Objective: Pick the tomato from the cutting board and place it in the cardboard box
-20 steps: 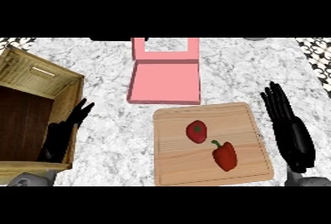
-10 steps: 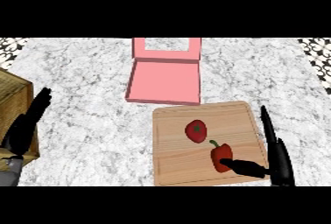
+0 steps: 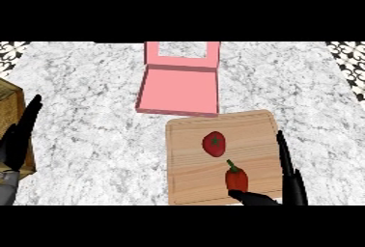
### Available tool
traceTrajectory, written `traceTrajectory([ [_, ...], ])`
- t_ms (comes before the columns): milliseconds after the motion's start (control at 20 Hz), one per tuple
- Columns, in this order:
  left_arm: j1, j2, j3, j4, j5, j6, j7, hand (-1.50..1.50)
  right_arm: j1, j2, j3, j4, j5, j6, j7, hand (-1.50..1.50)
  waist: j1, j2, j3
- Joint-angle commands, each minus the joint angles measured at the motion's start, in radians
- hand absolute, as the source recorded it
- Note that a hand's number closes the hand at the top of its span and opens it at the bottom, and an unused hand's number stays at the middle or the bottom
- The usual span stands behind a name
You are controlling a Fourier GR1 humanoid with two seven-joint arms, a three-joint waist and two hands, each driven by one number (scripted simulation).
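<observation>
Since half a second ago, little has shifted: your right hand (image 3: 288, 185) stays at the pale wooden cutting board's (image 3: 192, 185) near right corner, fingers straight, holding nothing. Its thumb nearly touches the red pepper (image 3: 236, 178), so closing now risks grabbing that. Beyond it lies the round red tomato (image 3: 214, 144), short of the open pink cardboard box (image 3: 178, 90). Your left hand (image 3: 20, 135) rests open at the left edge.

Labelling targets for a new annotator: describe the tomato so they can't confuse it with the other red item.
Find the wooden cutting board at the counter's lower right, just below the open pink box. Two red items lie on it; the tomato is the upper one, nearer the box. It is rounder with a small green star-shaped top, while the red pepper below is longer, has a stem, and sits by the right robot hand.
</observation>
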Motion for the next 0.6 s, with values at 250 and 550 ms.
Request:
traceTrajectory([
  [250,-0.013,-0.023,0.033,0.04,-0.035,0.031,0.027,0.0,-0.06,-0.259,0.084,-0.122,0.276,0.211,0.473,-1.5,0.003,0.001,-0.002],
  [550,-0.034,-0.047,0.026,0.039,-0.067,0.023,0.039,0.0,-0.238,-0.245,0.18,-0.17,0.328,0.488,0.839,-1.5,0.009,0.004,-0.001],
])
